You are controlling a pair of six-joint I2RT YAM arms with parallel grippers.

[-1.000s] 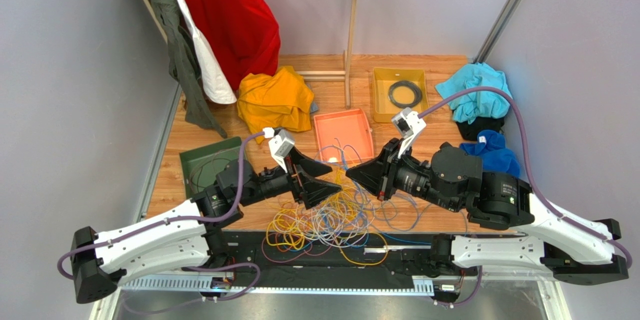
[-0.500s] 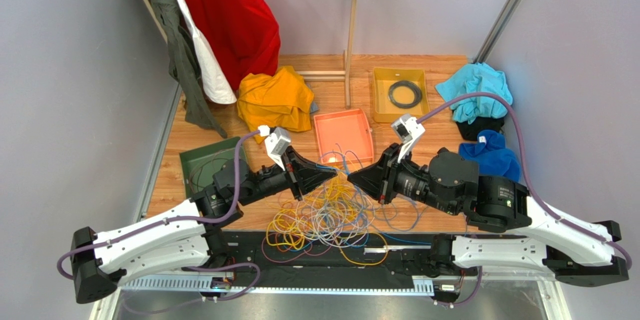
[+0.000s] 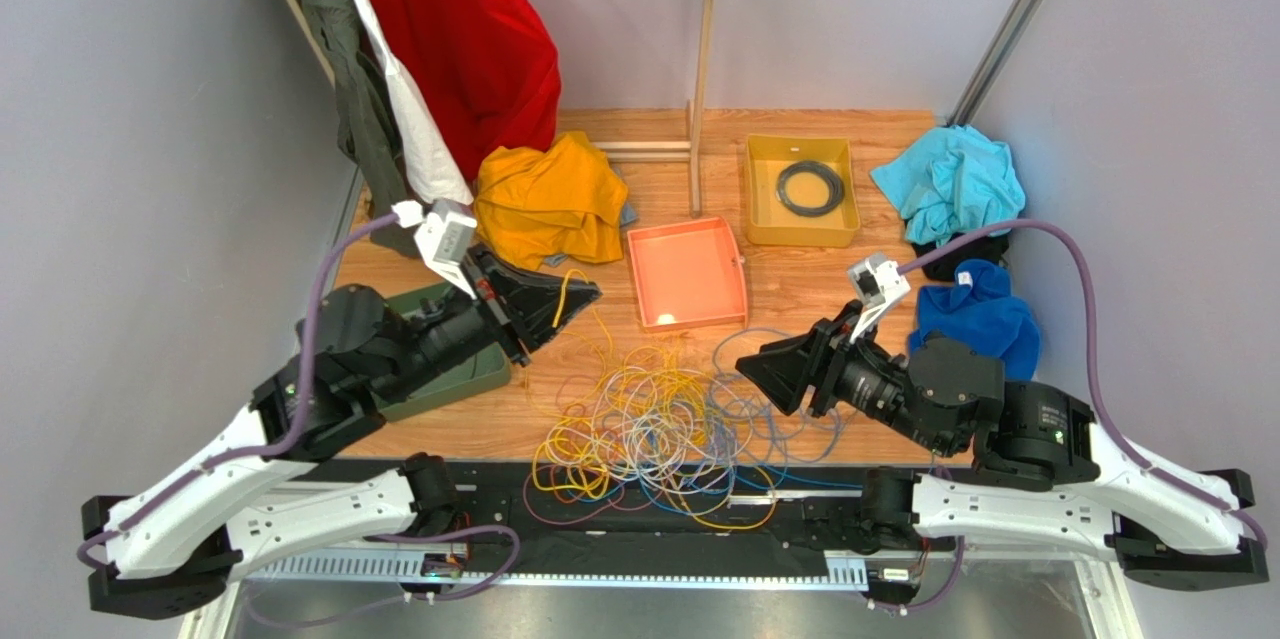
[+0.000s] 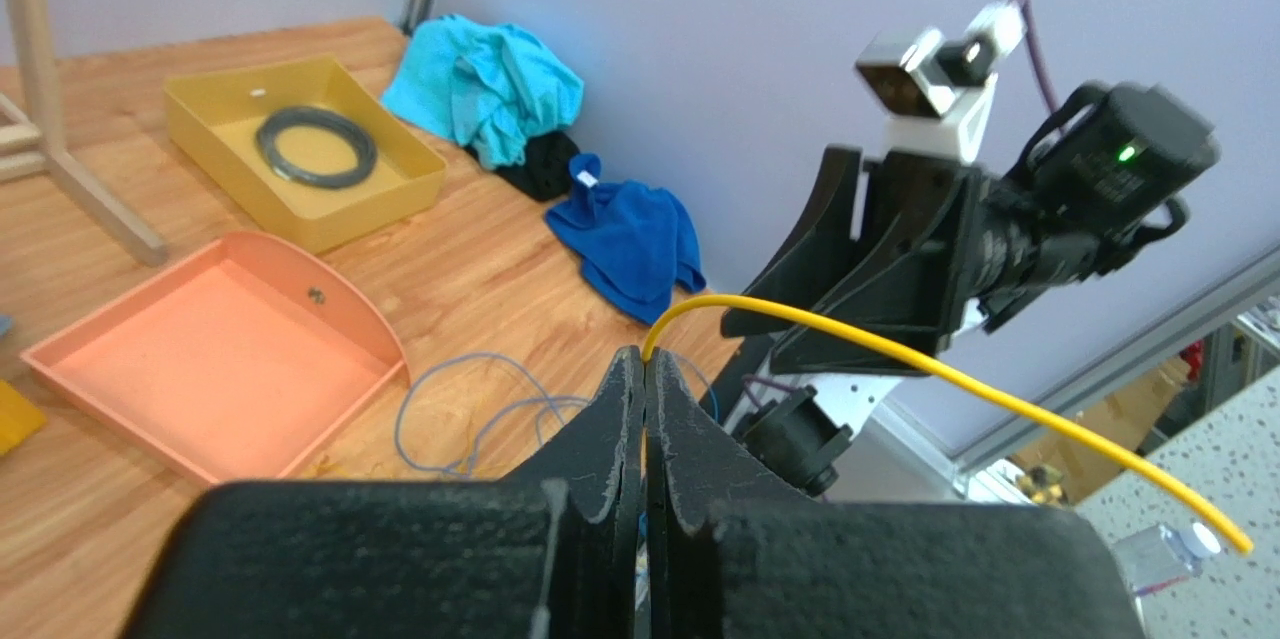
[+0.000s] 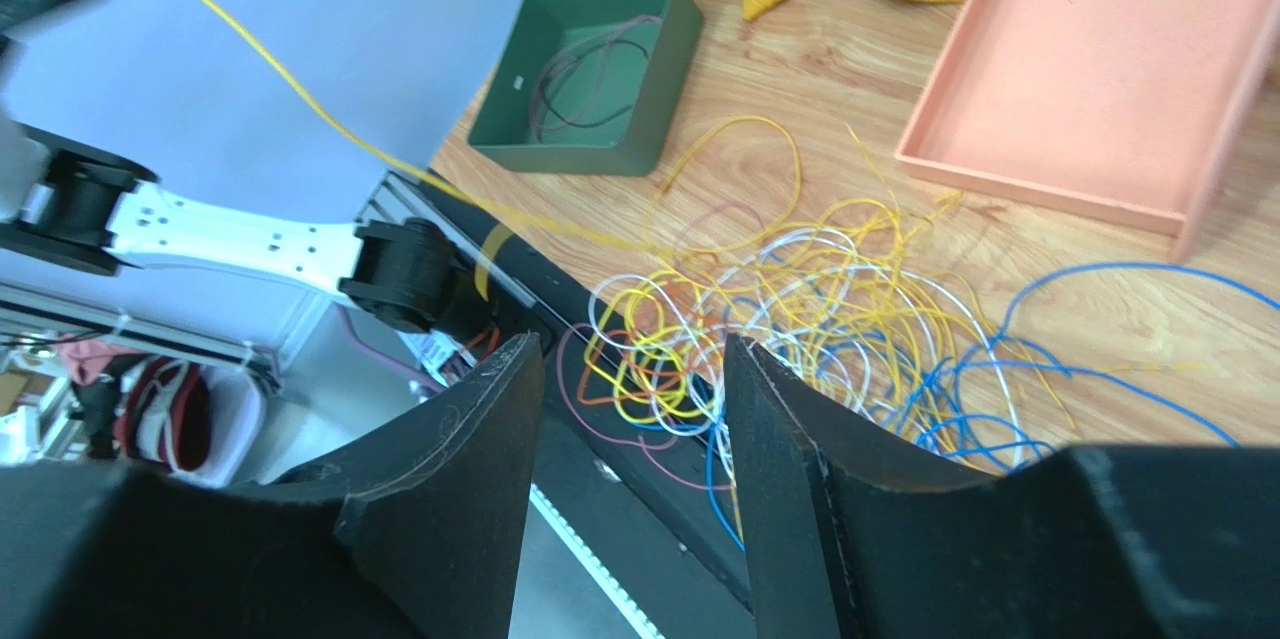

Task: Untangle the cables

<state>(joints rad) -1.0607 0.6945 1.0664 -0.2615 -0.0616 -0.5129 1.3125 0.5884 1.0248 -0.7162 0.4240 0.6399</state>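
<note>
Top external has the cables heaped on the worktop just nearside of the tray, spilling a bit past both its near corners. The left pincer is off to the tray's left, clamped tight on one yellow cable. The left wrist view shows that wire pinched right at the closed tips. From there it runs down and right, past the tray's near-left corner, into the heap. The right pincer is about half open with nothing in it, by the tray's near-right corner and right beside the heap. So I'd guess it's the one placed to pin the heap while the yellow strand gets drawn leftward along its own line.
</note>
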